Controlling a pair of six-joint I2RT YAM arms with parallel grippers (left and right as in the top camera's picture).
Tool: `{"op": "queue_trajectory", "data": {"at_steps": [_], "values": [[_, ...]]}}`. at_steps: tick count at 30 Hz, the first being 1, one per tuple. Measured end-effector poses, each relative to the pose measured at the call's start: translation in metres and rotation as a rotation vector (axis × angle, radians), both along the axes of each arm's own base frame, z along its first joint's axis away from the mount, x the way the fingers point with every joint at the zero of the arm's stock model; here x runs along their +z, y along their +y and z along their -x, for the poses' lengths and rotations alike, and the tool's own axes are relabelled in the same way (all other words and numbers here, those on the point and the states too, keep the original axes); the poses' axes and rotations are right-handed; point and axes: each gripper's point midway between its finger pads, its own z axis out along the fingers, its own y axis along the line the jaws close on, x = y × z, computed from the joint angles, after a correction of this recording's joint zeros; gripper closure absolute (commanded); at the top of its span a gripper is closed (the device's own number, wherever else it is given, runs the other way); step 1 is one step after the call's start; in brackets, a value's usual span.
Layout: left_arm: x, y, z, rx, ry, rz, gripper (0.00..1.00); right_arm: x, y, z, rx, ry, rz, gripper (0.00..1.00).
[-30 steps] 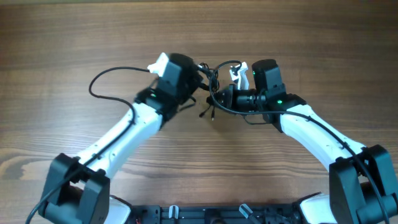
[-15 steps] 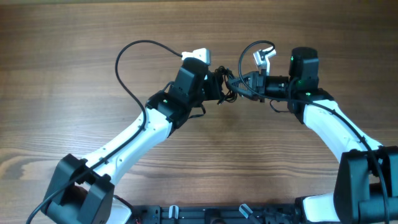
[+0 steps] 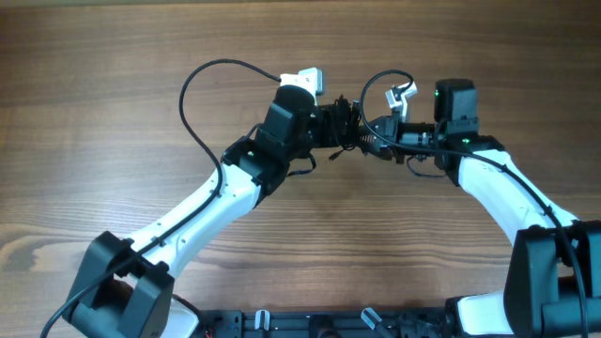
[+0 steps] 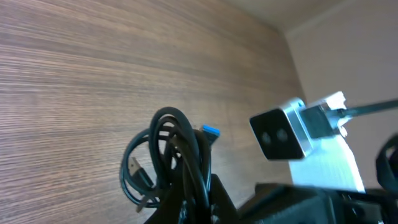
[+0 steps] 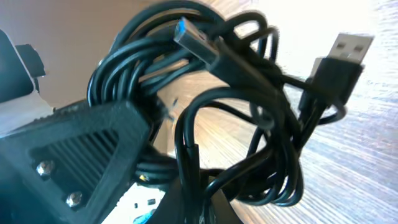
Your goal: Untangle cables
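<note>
**Left gripper** [image 3: 340,125]: clamped on the cables [image 3: 353,131]. In the left wrist view the cords run straight down into its grasp.

**Right gripper** [image 3: 374,134]: meets the bundle from the opposite side and appears closed on it too (both fingertips show at the bottom edge of its wrist view, either side of the cords).

**Cables:** one knotted clump held between the two grippers, apparently raised off the table [image 3: 113,56]. At least three ends stick out of the bundle, among them a blue-tongued plug [image 5: 196,38] and a plain plug [image 5: 343,55].

**Progress, as judged:** early. No cord lies apart from the bundle and every loop looks interlocked, so all the separating is left.

**Hard to make out:**
- How many cords there are, which loop belongs to which plug, and where the knot binds.
- From overhead the bundle is only a dark blot.
- Glare in the right wrist view washes out the table beyond the bundle.
</note>
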Motion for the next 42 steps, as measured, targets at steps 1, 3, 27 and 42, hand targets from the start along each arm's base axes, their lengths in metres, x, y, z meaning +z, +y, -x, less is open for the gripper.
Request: {"op": "queue_trajectory", "data": {"at_steps": [1,3,27,42], "values": [[0.001,-0.001,0.001,-0.019,0.001,0.006,0.96,-0.001,-0.001,-0.001,-0.007,-0.002,0.008,0.96],[0.003,-0.005,0.006,-0.072,0.011,0.031,0.96,-0.001,-0.002,-0.006,-0.02,-0.028,0.019,0.96],[-0.05,0.071,-0.007,0.717,0.741,0.409,0.96,-0.037,-0.04,-0.021,-0.193,0.066,0.186,0.0],[-0.077,0.112,0.004,1.134,0.98,0.55,0.96,-0.068,-0.008,0.016,-0.011,0.018,0.375,0.0]]}}
